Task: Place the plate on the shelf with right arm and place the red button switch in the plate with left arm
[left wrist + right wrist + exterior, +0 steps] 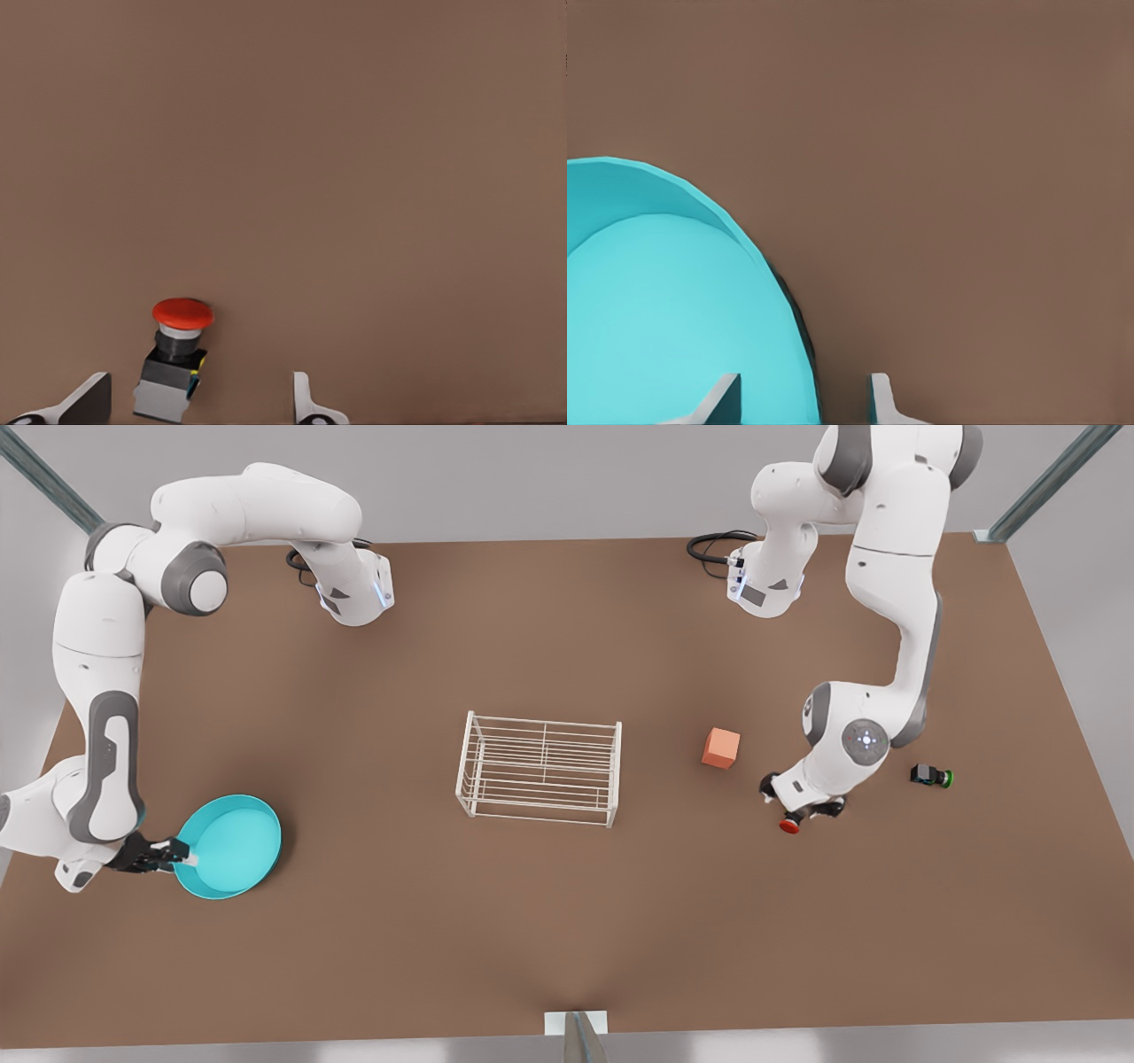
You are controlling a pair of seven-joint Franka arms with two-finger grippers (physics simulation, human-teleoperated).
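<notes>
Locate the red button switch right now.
The red button switch lies on the table toward the front view's right, between the open left gripper's fingers, below the orange cube.

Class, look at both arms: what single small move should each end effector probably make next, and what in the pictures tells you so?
Probably both should close. The right end effector is open, its fingers either side of the plate rim, the plate on the table. The left end effector is open around the red button switch, which sits nearer one finger. The shelf waits bare between them.
</notes>
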